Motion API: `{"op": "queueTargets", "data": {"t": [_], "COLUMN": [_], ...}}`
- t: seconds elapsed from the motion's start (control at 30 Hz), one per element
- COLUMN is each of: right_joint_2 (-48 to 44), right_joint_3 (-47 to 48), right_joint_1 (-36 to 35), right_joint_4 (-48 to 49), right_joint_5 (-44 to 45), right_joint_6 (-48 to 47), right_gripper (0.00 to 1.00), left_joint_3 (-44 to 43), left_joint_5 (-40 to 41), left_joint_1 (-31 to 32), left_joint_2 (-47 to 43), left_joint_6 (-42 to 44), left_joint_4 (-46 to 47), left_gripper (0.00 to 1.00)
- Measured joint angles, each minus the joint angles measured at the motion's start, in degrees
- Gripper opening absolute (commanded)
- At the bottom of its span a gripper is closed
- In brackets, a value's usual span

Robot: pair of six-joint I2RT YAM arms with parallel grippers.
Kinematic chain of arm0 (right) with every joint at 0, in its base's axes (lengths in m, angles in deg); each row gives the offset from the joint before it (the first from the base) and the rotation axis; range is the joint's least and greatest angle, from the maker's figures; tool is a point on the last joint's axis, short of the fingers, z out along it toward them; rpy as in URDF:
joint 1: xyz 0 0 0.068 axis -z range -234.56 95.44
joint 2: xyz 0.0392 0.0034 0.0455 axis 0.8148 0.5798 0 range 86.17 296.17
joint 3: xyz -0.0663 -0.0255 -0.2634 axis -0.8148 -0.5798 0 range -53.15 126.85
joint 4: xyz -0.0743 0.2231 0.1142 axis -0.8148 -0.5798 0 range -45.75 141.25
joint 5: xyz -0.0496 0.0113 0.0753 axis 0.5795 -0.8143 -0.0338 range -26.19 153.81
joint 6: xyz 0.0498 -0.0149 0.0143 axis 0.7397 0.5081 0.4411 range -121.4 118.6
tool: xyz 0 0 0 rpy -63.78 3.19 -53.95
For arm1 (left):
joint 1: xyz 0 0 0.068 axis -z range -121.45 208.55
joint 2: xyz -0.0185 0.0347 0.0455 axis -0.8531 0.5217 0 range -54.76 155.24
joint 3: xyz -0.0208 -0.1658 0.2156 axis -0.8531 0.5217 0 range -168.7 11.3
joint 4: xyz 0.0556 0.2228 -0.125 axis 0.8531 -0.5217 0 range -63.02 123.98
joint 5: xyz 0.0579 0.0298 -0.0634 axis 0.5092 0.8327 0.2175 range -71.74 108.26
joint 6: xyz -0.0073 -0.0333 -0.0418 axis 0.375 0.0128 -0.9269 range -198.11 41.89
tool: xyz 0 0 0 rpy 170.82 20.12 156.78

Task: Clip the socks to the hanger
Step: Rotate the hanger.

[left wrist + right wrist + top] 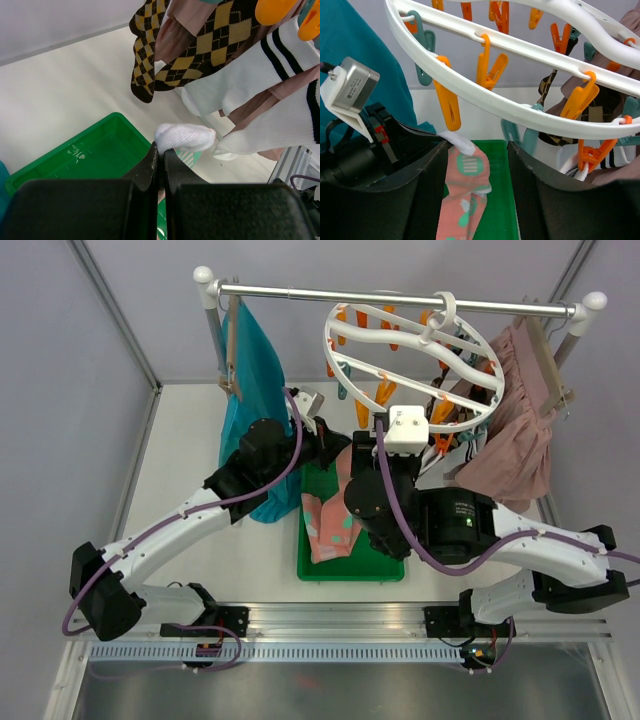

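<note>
One sock in left gripper (pink)

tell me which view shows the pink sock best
Top external: the pink sock shows nearly full length, hanging over the green tray. Right wrist shows only its upper part, close up, with a white cuff. Left wrist shows just its white end pinched in the shut left hand.

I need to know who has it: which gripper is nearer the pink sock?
Left. The left gripper is shut on the white end of the pink sock; the right gripper stands open facing the hanging sock, not gripping it.
</note>
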Motion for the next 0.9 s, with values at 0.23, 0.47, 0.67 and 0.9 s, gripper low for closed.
{"op": "queueTargets", "data": {"t": [0.23,0.47,0.67,0.9], "right_joint_2": [6.9,11.9,11.7,8.7], "right_joint_3": [14.4,17.4,17.2,13.7], "right_joint_1": [5.0,8.7,9.8,9.9], "right_joint_4": [-15.9,-25.1,-27.0,-26.9], "right_joint_5": [-2.3,-4.0,-4.1,-6.5], "right_joint_6": [8.3,12.8,14.4,15.7], "right_gripper": [0.65,0.64,0.63,0.62], "left_joint_3": [-0.3,-0.3,-0.5,-1.3], "left_joint_5": [0.0,0.0,0.0,0.0], "left_joint_1": [0.1,0.2,0.2,0.2], "left_joint_2": [0.2,1.1,1.8,2.2], "left_joint_6": [0.0,0.0,0.0,0.0], "left_joint_4": [-0.6,-1.4,-1.7,-1.6], "left_gripper": [0.02,0.02,0.02,0.02]}}
